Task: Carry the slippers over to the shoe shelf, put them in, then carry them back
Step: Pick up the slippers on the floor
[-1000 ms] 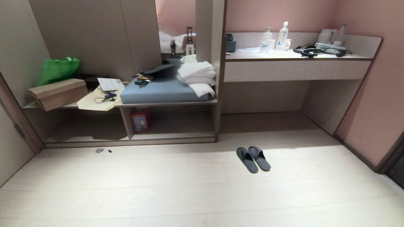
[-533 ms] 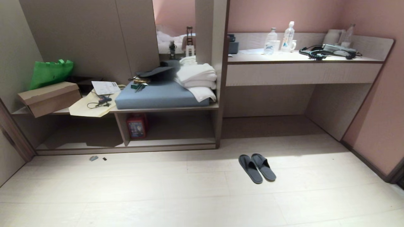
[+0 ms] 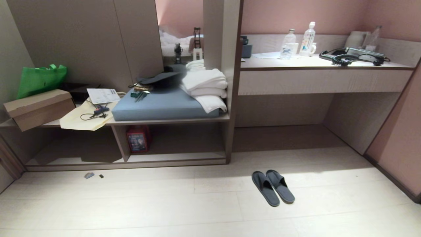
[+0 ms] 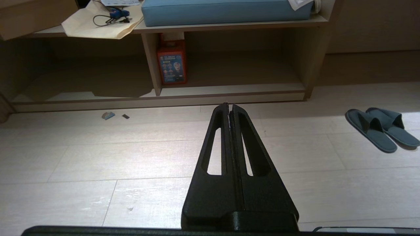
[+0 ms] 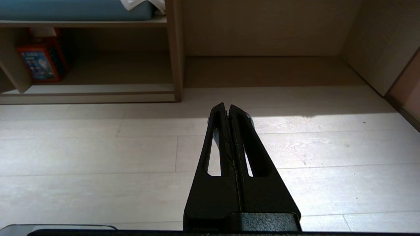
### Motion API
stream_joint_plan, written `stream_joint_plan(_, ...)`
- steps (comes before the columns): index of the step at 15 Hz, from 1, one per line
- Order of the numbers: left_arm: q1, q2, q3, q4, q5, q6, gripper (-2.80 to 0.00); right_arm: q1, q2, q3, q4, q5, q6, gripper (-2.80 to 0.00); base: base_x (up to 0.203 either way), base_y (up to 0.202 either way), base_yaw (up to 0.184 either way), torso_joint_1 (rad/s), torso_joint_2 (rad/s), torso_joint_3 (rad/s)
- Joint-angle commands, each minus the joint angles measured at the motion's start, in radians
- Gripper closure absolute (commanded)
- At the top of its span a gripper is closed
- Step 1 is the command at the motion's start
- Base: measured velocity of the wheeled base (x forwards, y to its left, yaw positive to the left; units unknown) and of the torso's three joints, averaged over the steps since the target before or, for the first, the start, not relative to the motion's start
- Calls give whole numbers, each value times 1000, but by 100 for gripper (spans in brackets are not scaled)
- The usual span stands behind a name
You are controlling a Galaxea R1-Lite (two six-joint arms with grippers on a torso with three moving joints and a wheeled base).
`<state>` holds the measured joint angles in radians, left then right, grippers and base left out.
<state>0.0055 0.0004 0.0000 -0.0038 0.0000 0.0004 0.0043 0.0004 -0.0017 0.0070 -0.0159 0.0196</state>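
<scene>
1. A green bag [image 3: 41,80] and a cardboard box [image 3: 37,108] are seen at the far left on the bench board, with a cream paper bag [image 3: 82,118] and a small blue tool [image 3: 100,109] just beside them.
2. A blue cushion [image 3: 161,105] is laid on the same board; a dark hat [image 3: 162,78] and folded white towels [image 3: 205,87] are stacked on it.
3. The shoe shelf [image 3: 177,157] is found below that board (low, wide, split by a thin upright divider); a red box [image 3: 138,139] is stood inside, against the divider.
4. The left gripper [image 4: 229,106] is shown only in the left wrist view, jaws pressed together, nothing held, hung above the pale floor [image 3: 131,204] in front of the shelf.
5. The slippers [image 3: 273,187] are placed side by side on the floor, touching each other, right of the shelf's end post and well apart from both grippers.
6. The right gripper [image 5: 226,106] is shown only in its own wrist view, jaws together and empty, above bare floor.
7. On the counter [image 3: 322,62] at the right, two bottles [image 3: 288,48] and a black phone [image 3: 353,56] are set.
</scene>
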Motion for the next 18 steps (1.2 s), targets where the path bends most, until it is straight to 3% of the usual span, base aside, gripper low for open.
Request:
stream_joint_plan(1, 1, 1, 0, -1, 0, 0, 0, 0, 1, 0, 1, -1, 0, 0, 197, 0, -1, 2, 2, 1)
stream_joint_plan(18, 1, 1, 0, -2, 0, -3, 0, 0, 1, 0, 0, 1, 0, 0, 197, 0, -1, 2, 2, 2)
